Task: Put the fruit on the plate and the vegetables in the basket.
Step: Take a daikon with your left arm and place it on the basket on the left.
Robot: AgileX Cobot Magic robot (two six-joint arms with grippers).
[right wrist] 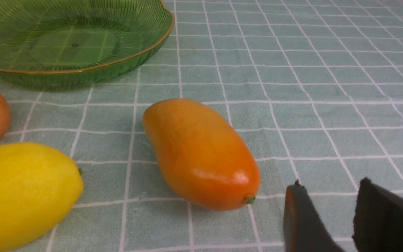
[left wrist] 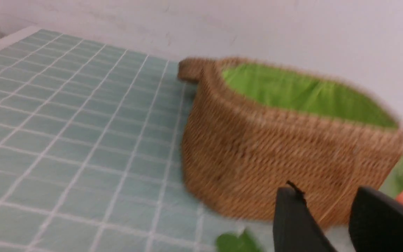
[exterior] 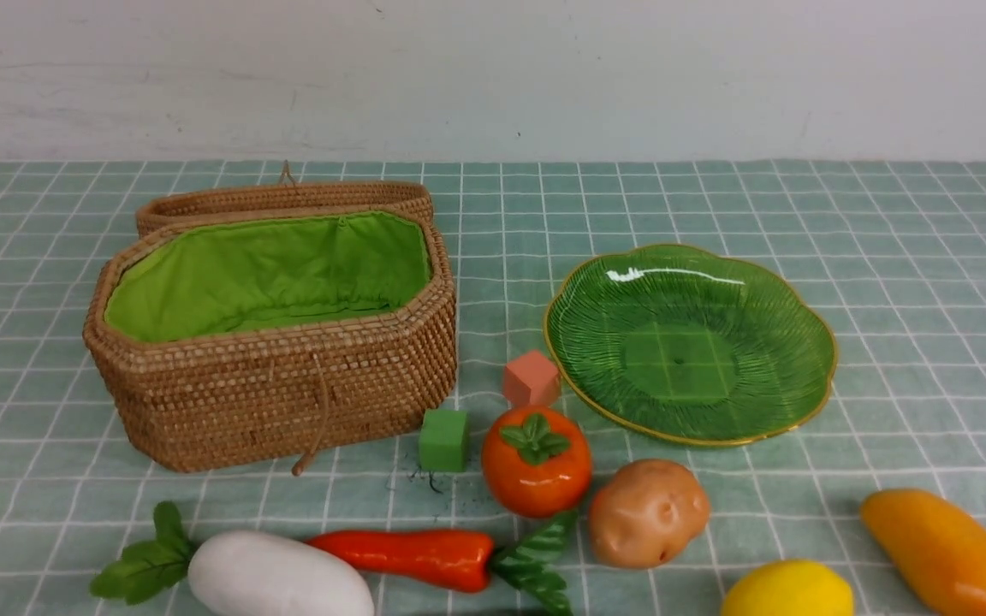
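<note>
Checked green tablecloth [exterior: 887, 222], pale wall behind it

Basket [exterior: 288, 393] on the robot's left half, open, bright green lining showing inside. Its lid [exterior: 288, 198] lies tipped back behind it, against the rear rim. Plate [exterior: 750, 299] on the right half, flat on the cloth, apart from the basket.

Between and in front of the two:
- salmon cube [exterior: 531, 378] just beside the plate's near-left rim
- green cube [exterior: 443, 439] near the basket's front right corner
- persimmon [exterior: 536, 462] upright, leafy cap up, just in front of the salmon cube
- potato [exterior: 647, 512] close beside the persimmon, on its right, near the plate's front rim

Near edge, left to right:
- radish [exterior: 279, 577] on its side, leaves pointing left
- carrot [exterior: 412, 556] on its side, tip at the radish, leaves reaching up between persimmon and potato
- lemon [exterior: 788, 590], partly cut off by the frame
- mango [exterior: 947, 552] farthest right, lying slantwise

All fruit and vegetables in view lie on the cloth, none on the plate or in the basket.

Left gripper [left wrist: 327, 196]: view blurred, jaws apart, basket wall visible through the gap, gripping nothing. It hangs well short of the basket's outer wall.

Right gripper [right wrist: 331, 189]: jaws apart, cloth visible through the gap, gripping nothing. It hovers above the cloth, short of the mango's stem end, not touching; the lemon lies on the mango's other side, the plate beyond
</note>
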